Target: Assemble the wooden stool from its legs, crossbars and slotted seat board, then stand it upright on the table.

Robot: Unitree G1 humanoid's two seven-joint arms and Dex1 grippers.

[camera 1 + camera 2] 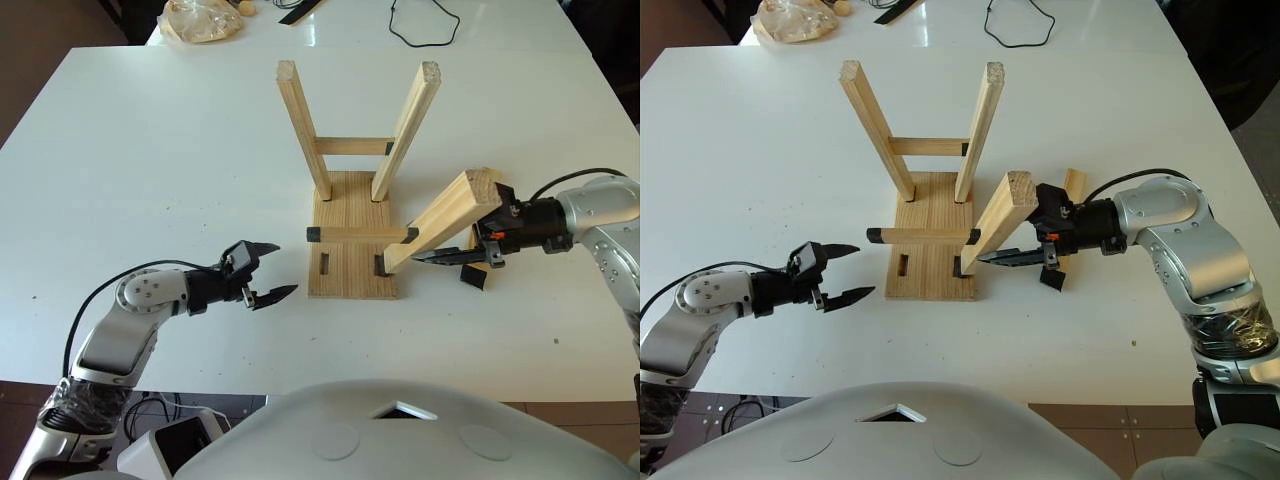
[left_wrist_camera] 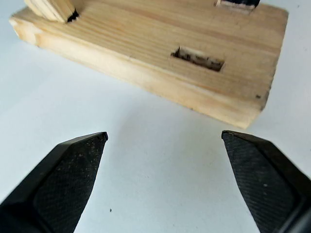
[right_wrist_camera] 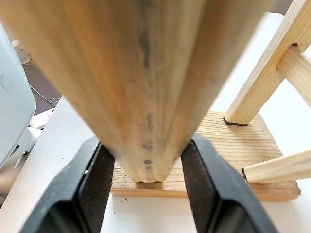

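Observation:
The slotted seat board (image 1: 350,215) lies flat on the white table. Two legs (image 1: 303,128) (image 1: 407,128) stand upright in its far slots, joined by a crossbar (image 1: 352,146). A third leg (image 1: 445,218) leans to the right with its lower end at the near right slot, and my right gripper (image 1: 428,258) is shut on it. A second crossbar (image 1: 360,234) runs from this leg to the left, its free end above the board. The near left slot (image 2: 197,58) is empty. My left gripper (image 1: 268,273) is open on the table left of the board, fingers (image 2: 73,179) apart.
Another wooden piece (image 1: 1073,183) lies behind my right wrist, and a small black part (image 1: 473,280) sits on the table beneath it. A plastic bag (image 1: 203,18) and a black cable (image 1: 425,25) lie at the far edge.

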